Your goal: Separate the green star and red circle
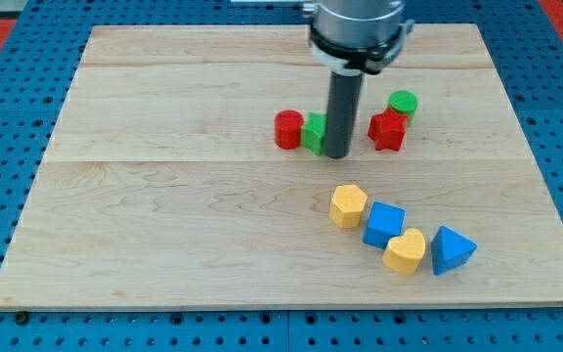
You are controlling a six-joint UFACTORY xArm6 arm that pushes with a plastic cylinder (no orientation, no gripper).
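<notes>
A red circle block (pixel 288 129) lies near the middle of the wooden board (pixel 164 196). A green star block (pixel 313 132) touches its right side and is partly hidden by my rod. My tip (pixel 336 154) rests on the board right against the green star's right side, between it and a red star block (pixel 387 130).
A green circle block (pixel 403 104) touches the red star's upper right. Toward the view's lower right lie a yellow hexagon (pixel 348 205), a blue cube (pixel 384 224), a yellow heart (pixel 405 251) and a blue triangle (pixel 451 250), in a chain.
</notes>
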